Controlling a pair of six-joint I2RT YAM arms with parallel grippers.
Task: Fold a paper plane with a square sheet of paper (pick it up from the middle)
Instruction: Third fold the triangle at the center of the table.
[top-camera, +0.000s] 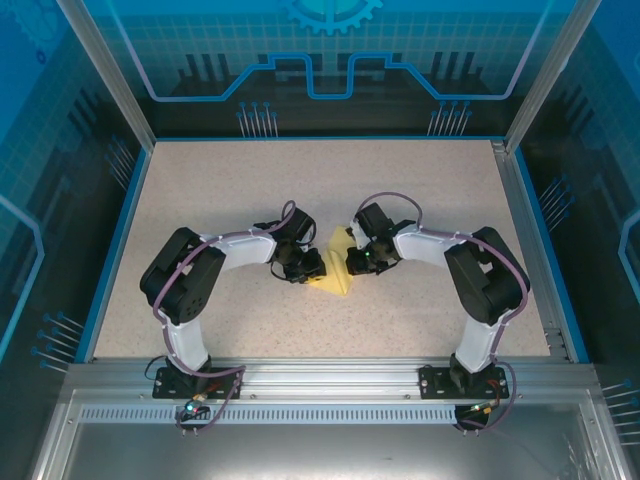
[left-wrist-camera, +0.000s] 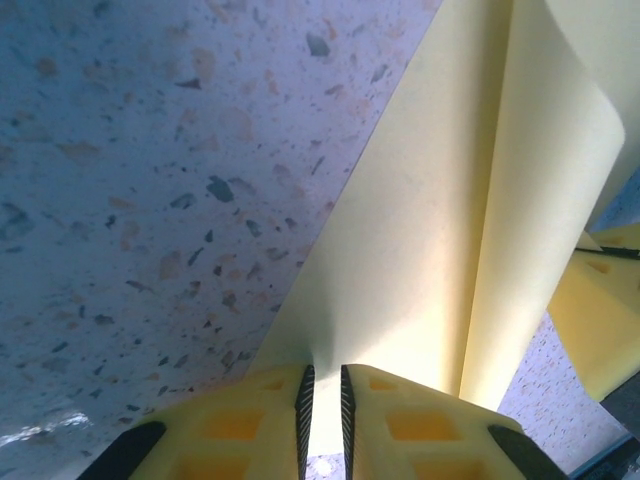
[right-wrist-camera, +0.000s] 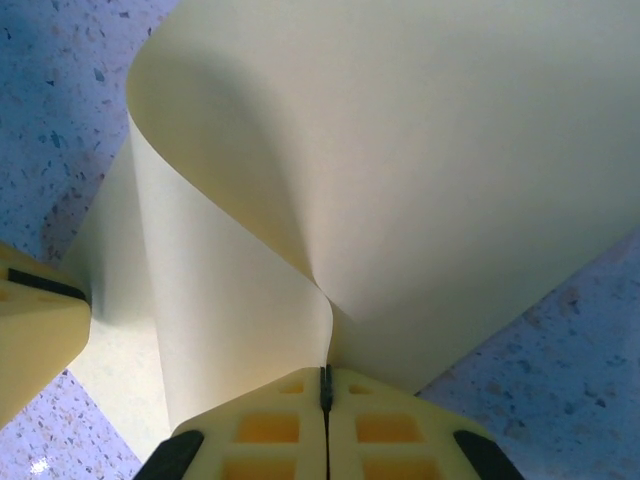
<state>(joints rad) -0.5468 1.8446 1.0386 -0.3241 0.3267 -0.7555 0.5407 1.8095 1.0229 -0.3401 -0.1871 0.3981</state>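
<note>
Looking down from the top camera, both arms bend inward and meet at the middle of the speckled table (top-camera: 250, 190). The left gripper (top-camera: 312, 266) and the right gripper (top-camera: 352, 262) face each other with their tips close together. The pale-yellow square sheet of paper (top-camera: 335, 282) sits between them, part of it low by the table just below the tips, part rising between the two wrists.

From the left wrist, the left gripper (left-wrist-camera: 324, 378) has its yellow fingers (left-wrist-camera: 240, 425) a narrow slit apart. The edge of the square sheet of paper (left-wrist-camera: 420, 250) runs down into that slit, and the gap looks wider than the paper; whether a pad touches it I cannot tell. One flap slopes toward the table and another curls up at the right, beside a yellow finger (left-wrist-camera: 600, 320) of the right gripper.

From the right wrist, the right gripper (right-wrist-camera: 325, 378) is clamped on the sheet (right-wrist-camera: 400, 150) — its pads meet in a thin dark line with the paper pinched there. The paper bows up and over from the pinch, lifted off the table. A finger (right-wrist-camera: 30, 320) of the left gripper meets its lower left edge.
</note>
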